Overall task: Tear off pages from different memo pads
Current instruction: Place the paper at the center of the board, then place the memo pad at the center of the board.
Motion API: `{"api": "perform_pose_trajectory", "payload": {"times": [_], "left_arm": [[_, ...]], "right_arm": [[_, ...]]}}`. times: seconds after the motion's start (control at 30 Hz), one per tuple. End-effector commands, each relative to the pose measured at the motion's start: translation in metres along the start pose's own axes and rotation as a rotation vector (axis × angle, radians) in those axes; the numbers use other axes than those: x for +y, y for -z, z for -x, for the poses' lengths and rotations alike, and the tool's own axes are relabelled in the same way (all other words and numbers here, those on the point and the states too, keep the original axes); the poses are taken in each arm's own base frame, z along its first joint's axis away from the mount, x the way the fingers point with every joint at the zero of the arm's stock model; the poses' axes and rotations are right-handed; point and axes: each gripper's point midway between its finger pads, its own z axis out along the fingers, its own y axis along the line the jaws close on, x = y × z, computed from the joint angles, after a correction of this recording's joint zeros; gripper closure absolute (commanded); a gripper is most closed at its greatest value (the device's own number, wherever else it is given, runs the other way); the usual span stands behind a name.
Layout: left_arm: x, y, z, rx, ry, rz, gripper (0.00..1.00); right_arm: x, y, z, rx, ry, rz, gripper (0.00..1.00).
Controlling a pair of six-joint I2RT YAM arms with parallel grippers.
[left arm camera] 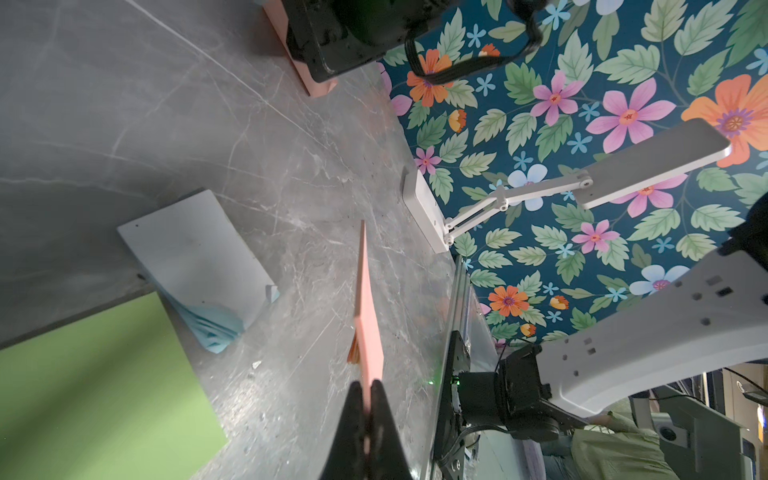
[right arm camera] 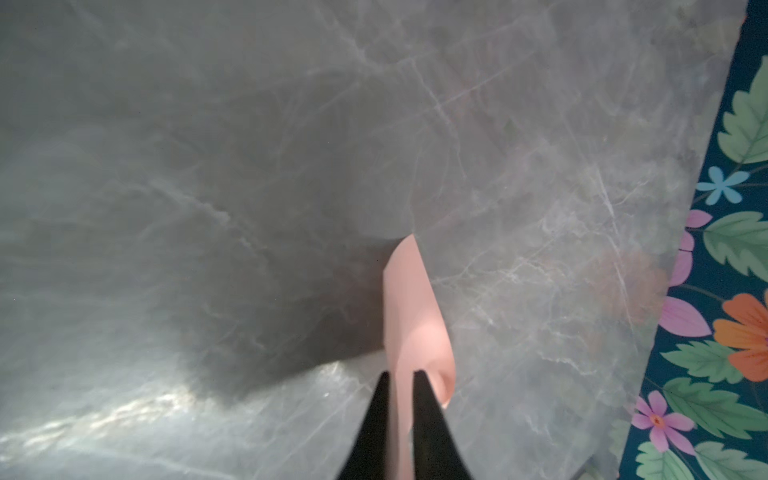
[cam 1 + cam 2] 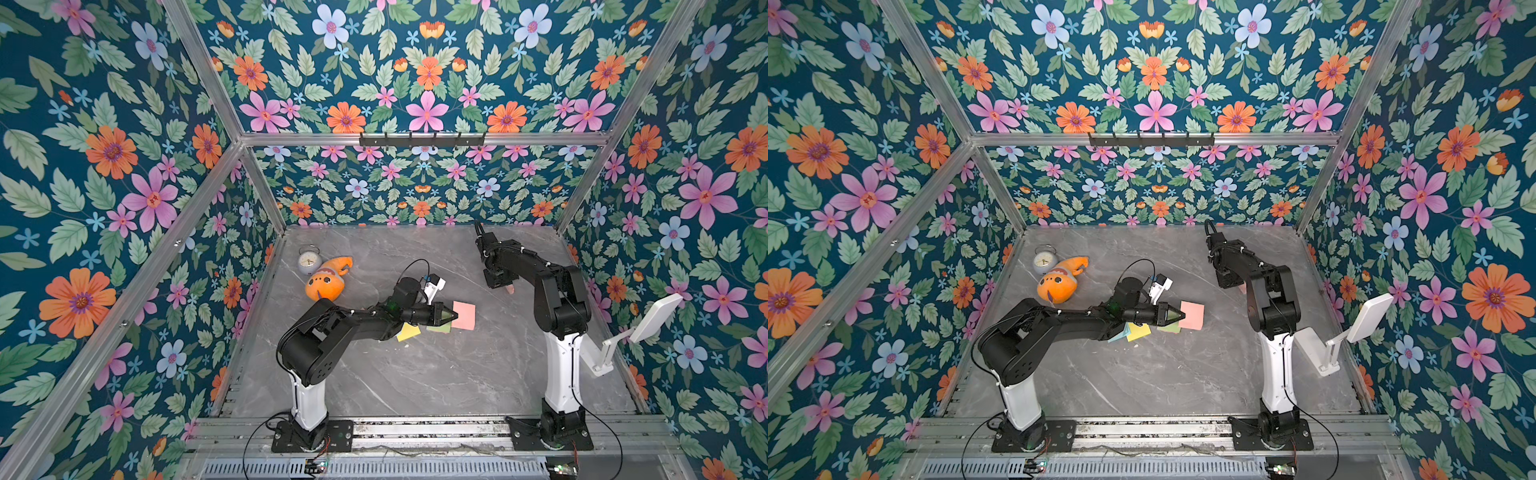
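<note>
Top views: grey marble table [image 3: 415, 374] walled in flowered paper [image 3: 104, 166]; my left arm [image 3: 353, 322] stretches low to mid-table, my right arm [image 3: 540, 274] bends down far right. Left wrist: my left gripper [image 1: 366, 384] clamps the salmon memo pad [image 1: 368, 316] edge-on, blue memo pad [image 1: 195, 249] lying nearby. Right wrist: my right gripper [image 2: 401, 374] stands slightly parted, curled salmon page [image 2: 409, 307] between the fingers.

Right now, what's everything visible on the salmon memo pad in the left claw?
The salmon memo pad is a plain pastel square paper stack, thin, blank on top. The left claw is shut on one edge, holding it roughly level; the left wrist view sees it edge-on between the fingers. In both top views it overlaps a green memo pad; contact with that or the table is unclear.
</note>
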Motion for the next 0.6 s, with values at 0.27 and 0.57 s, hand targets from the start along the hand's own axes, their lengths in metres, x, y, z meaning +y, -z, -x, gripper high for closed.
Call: {"api": "perform_pose_trajectory", "payload": {"times": [0.27,0.57], "left_arm": [[0.028,-0.01,0.063,-0.085,0.009,0.066,1.0],[0.076,-0.071,0.102,-0.086,0.062,0.096,1.0]], "right_arm": [[0.002,0.081,-0.014,-0.075,-0.168,0.264,0.51],[-0.019,0.127,-0.048,-0.186,-0.3,0.336,0.51]]}}
